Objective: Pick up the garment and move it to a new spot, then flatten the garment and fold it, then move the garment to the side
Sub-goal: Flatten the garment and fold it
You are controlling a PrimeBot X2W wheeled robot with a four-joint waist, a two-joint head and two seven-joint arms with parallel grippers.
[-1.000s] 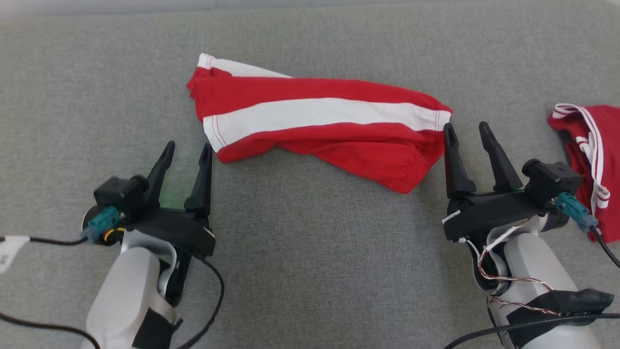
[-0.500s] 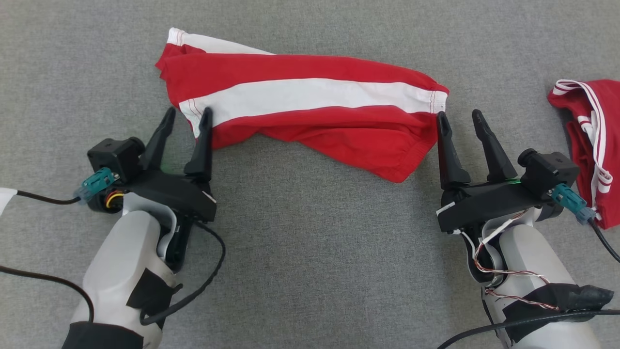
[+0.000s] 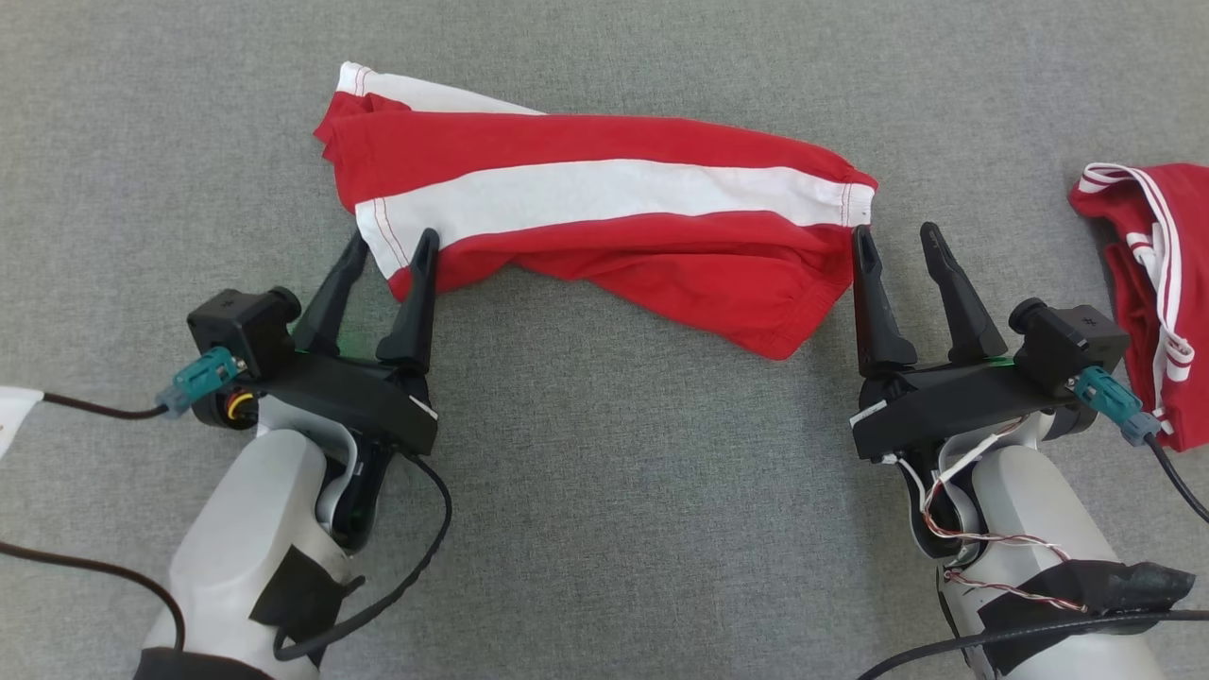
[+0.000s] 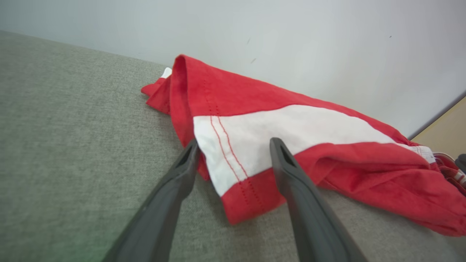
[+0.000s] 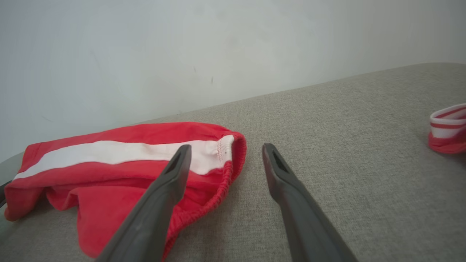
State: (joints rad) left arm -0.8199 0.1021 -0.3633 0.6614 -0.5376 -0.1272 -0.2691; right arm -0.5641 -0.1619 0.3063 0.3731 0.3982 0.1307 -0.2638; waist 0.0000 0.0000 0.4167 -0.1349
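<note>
The garment (image 3: pixel 604 212) is a pair of red shorts with a wide white stripe, lying crumpled lengthwise on the grey cloth surface (image 3: pixel 604 491). My left gripper (image 3: pixel 392 246) is open, and the garment's near-left hem corner (image 4: pixel 236 174) lies between its fingers. At the garment's right end, my right gripper (image 3: pixel 895 236) is also open. Its left finger (image 5: pixel 174 171) rests over the elastic waistband (image 5: pixel 229 171), and its right finger (image 5: pixel 276 171) is over bare cloth. Neither gripper holds anything.
A second red garment with white bands (image 3: pixel 1148 283) lies bunched at the far right, just beyond my right wrist, and its edge shows in the right wrist view (image 5: pixel 447 127). A pale wall (image 5: pixel 182 54) rises behind the surface. Cables trail from both forearms.
The head camera has shifted. My left gripper has moved forward, and its open fingers now straddle the garment's near-left corner. The right gripper stays at the waistband end.
</note>
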